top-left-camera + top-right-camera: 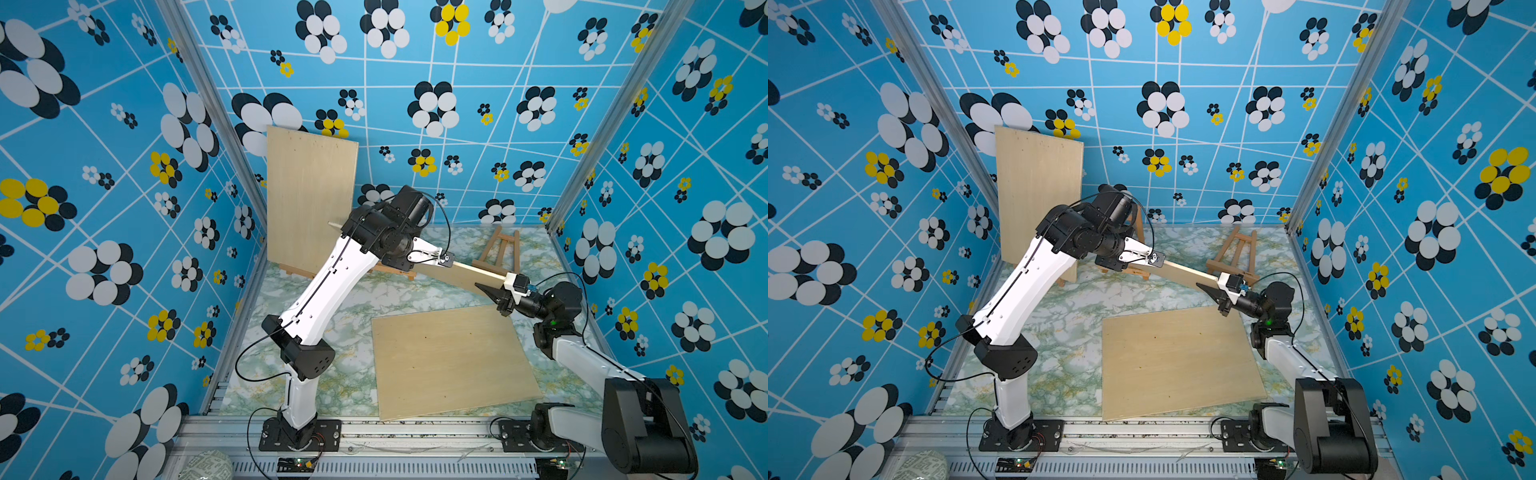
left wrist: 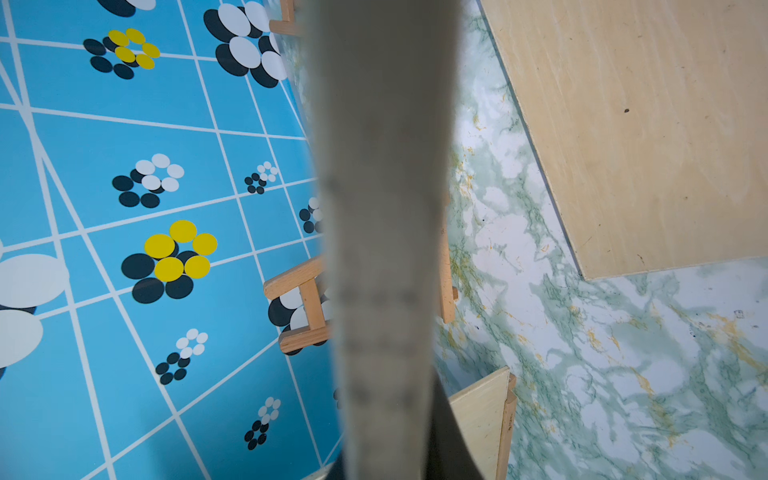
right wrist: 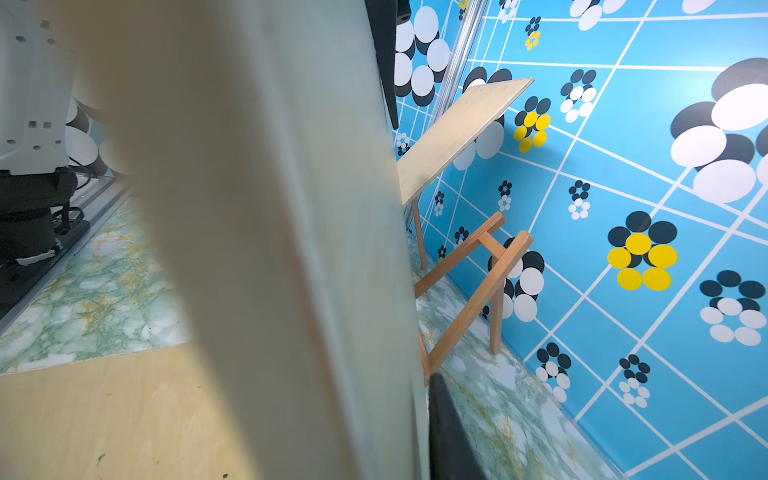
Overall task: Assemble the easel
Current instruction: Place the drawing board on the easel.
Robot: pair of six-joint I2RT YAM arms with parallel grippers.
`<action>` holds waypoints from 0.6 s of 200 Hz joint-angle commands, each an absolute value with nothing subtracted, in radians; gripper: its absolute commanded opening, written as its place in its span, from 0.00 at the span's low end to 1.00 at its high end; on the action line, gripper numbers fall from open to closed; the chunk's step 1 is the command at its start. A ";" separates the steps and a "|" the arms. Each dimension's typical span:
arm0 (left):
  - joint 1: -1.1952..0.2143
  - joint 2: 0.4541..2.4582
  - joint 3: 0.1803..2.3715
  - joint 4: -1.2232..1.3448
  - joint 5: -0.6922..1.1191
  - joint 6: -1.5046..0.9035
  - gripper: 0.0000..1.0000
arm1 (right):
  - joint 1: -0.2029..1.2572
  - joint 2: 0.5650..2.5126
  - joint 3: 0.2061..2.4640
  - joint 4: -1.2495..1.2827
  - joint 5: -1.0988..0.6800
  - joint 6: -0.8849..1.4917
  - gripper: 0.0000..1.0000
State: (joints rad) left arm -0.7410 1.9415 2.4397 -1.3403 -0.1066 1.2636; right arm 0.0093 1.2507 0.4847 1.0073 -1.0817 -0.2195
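Observation:
A thin plywood board hangs tilted above the table, carried by both arms. My left gripper is shut on its top edge near the middle and my right gripper is shut on its near right end. In the left wrist view the board fills the middle as a blurred strip. The right wrist view has the board beside one black finger. A small empty wooden easel stands at the back right, also seen in the right wrist view.
A second board stands upright on another easel's ledge at the back left. A third board lies flat on the marbled table near the front. Patterned blue walls close in three sides.

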 commanded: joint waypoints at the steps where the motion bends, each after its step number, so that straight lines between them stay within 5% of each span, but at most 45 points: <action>1: -0.816 1.973 2.465 -1.073 0.055 1.187 0.00 | 0.020 1.282 0.558 0.946 -0.811 0.161 0.00; 77: -0.818 1.979 2.465 -1.097 0.049 1.169 0.00 | 0.010 1.356 0.575 0.995 -0.830 0.178 0.00; 92: -0.818 1.980 2.465 -1.091 0.046 1.164 0.14 | 0.009 1.359 0.579 0.989 -0.831 0.175 0.00; 120: -0.813 1.986 2.465 -1.091 0.047 1.159 0.19 | 0.011 1.358 0.585 0.964 -0.830 0.159 0.00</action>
State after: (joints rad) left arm -0.7368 1.9591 2.4397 -1.3392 -0.1181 1.2312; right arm -0.0017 1.3487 0.5079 1.0885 -1.1244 -0.1680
